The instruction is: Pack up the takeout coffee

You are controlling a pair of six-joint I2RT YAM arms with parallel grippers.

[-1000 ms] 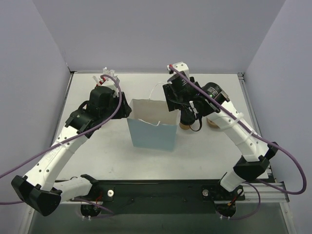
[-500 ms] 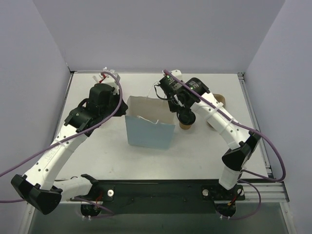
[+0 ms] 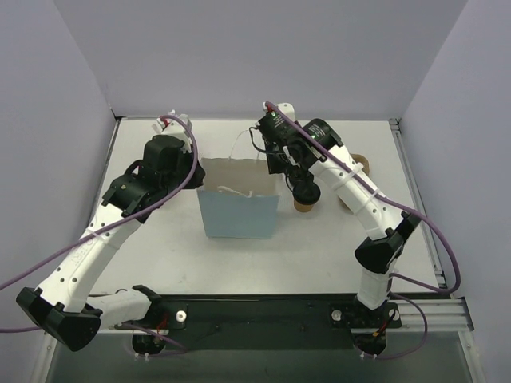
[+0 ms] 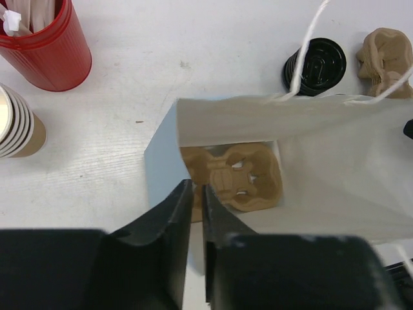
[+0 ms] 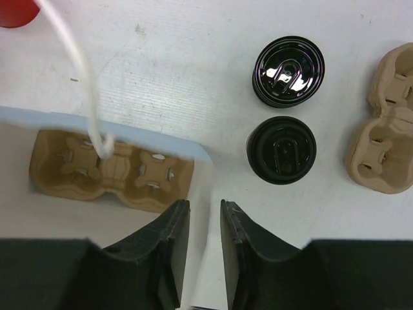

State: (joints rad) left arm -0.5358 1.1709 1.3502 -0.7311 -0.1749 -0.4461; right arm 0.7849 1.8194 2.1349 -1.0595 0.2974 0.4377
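Between grey walls (image 3: 255, 56), white table (image 3: 319, 247), bag (image 3: 239, 217), coffee (image 5: 281, 150)

I can drop into the open paper bag (image 3: 238, 214), its floor covered by a cup carrier (image 4: 235, 177); takeout coffee (image 5: 281, 150) stands at its three o'clock.

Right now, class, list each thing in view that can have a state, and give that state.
paper bag: upright, open.
cup carrier: flat in the bag's bottom, holders empty.
takeout coffee: lidded, upright on the table, outside the bag.
left claw: slightly open, astride the bag's left wall.
right claw: slightly open, astride the bag's right wall.
red cup: upright, holding sticks.
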